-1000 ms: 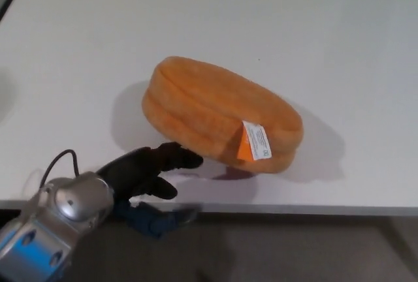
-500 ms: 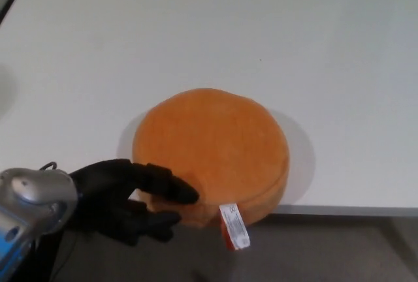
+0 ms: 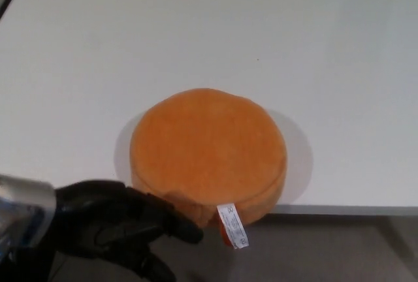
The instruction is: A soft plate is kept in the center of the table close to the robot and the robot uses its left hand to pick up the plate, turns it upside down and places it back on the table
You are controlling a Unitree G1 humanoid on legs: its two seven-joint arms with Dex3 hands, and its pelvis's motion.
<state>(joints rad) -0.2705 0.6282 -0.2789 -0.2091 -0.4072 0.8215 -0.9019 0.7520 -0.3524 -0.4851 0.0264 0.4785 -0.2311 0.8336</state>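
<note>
At the lower left corner of the head view, the left hand is partly cut off by the frame, its fingers spread and holding nothing, one fingertip just beside the near rim of the single orange soft plate. The plate lies flat at the near edge of the white desk, its rim slightly overhanging. One small white tag hangs from it, its print unreadable.
</note>
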